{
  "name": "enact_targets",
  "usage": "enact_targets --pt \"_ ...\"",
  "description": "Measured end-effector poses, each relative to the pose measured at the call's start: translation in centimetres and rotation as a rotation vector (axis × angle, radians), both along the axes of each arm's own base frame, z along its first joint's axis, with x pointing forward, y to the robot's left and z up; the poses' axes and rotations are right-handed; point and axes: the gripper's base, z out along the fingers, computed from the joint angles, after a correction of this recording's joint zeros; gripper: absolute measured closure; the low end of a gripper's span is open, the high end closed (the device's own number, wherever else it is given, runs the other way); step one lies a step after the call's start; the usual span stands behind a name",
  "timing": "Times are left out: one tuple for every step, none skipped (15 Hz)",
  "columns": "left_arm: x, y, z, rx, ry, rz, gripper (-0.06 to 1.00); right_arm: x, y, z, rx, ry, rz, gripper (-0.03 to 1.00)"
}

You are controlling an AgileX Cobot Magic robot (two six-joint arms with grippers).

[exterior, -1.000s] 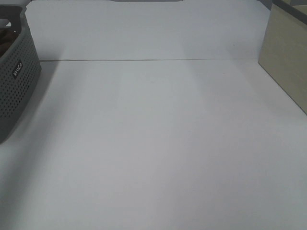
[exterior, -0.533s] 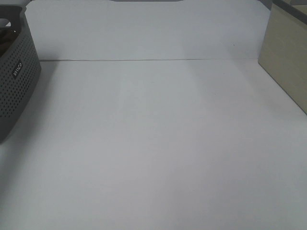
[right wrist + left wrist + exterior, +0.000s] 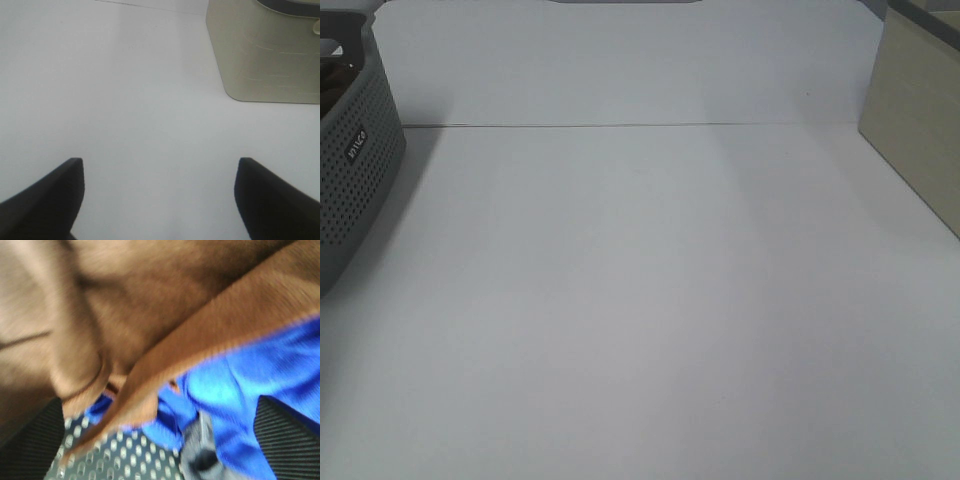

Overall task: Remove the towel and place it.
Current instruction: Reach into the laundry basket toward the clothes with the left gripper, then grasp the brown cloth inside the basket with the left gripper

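Observation:
The towel (image 3: 150, 315) fills most of the left wrist view as blurred reddish-brown terry cloth, bunched in folds. It lies over a bright blue cloth (image 3: 250, 385) inside the grey perforated basket (image 3: 125, 455). My left gripper (image 3: 160, 440) hangs open just above them, its dark fingers (image 3: 30, 440) wide apart with nothing between them. The high view shows the basket (image 3: 360, 150) at the table's far left edge, and neither gripper. My right gripper (image 3: 160, 200) is open over bare white table with nothing between its fingers.
A beige box-like object (image 3: 915, 130) stands at the table's right side, also seen as the beige object (image 3: 265, 50) ahead of the right gripper. A white back wall (image 3: 620, 60) closes the far edge of the white table (image 3: 640, 300).

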Motion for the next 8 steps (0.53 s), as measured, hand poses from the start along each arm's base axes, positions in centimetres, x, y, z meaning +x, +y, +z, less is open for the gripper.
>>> enact_targets --pt "0.22 0.07 -0.71 0.004 0.008 -0.007 -0.01 0.0 0.0 0.0 0.0 0.0 0.0 0.17" --pt "0.39 0.1 -1.1 0.006 0.007 -0.014 -0.01 0.0 0.0 0.0 0.0 0.0 0.0 0.17" --pt "0.45 0.12 -1.22 0.008 0.006 -0.018 0.0 0.0 0.0 0.0 0.0 0.0 0.0 0.17" --pt "0.47 0.12 -1.19 0.009 0.006 -0.019 0.01 0.0 0.0 0.0 0.0 0.0 0.0 0.17" --pt "0.46 0.14 -1.19 0.012 0.007 -0.019 0.04 0.0 0.0 0.0 0.0 0.0 0.0 0.17" --pt "0.42 0.14 -1.2 0.013 0.014 -0.025 0.12 0.0 0.0 0.0 0.0 0.0 0.0 0.17" --pt "0.41 0.18 -1.19 0.019 0.018 -0.031 0.23 0.0 0.0 0.0 0.0 0.0 0.0 0.17" --pt "0.4 0.28 -1.15 0.033 0.021 -0.036 0.39 0.0 0.0 0.0 0.0 0.0 0.0 0.17"
